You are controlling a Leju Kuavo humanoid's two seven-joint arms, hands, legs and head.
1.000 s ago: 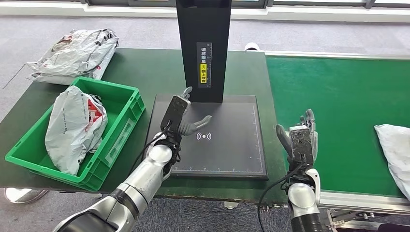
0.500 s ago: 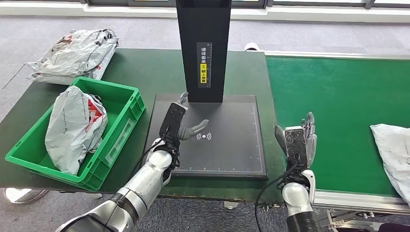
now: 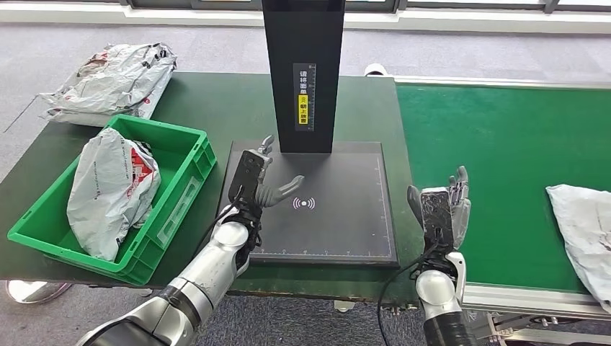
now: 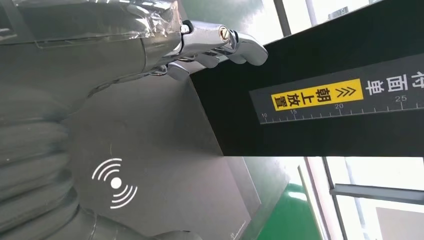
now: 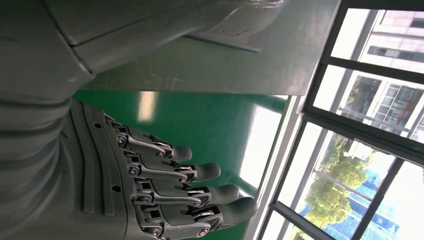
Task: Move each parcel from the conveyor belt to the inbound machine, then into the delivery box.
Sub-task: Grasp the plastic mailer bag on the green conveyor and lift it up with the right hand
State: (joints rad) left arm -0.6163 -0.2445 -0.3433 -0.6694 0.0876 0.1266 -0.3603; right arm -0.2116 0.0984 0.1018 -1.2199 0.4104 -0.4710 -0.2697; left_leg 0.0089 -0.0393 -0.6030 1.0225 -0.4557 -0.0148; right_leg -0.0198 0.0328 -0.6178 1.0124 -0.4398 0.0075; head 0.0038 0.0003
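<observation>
Left hand: the left hand [image 3: 253, 180] is being held raised over the near left part of the inbound machine's black plate [image 3: 339, 231], fingers spread apart and nothing being gripped; in the left wrist view its fingers [image 4: 220, 42] are being shown extended just in front of the black column [image 4: 320, 95].

Right hand: the right hand [image 3: 441, 209] is being held upright at the near left edge of the conveyor belt [image 3: 504, 144], between the plate and the parcel on the belt; fingers [image 5: 200, 172] are being kept straight and apart, nothing being held.

Parcel on belt: a grey parcel [image 3: 583, 231] is being carried flat at the right side of the green belt, partly cut off by the picture's edge, well apart from the right hand.

Inbound machine: a white signal symbol [image 3: 304, 203] is being displayed on the plate, just beside the left hand's thumb; a yellow label [image 3: 303, 108] is being shown on the column.

Delivery box: one grey parcel [image 3: 112, 191] is being held leaning inside the green delivery box [image 3: 184, 194] on the dark green table [image 3: 216, 101].

Other parcels: a pile of grey bags [image 3: 115, 79] is lying at the far left corner of the table, beyond the box.
</observation>
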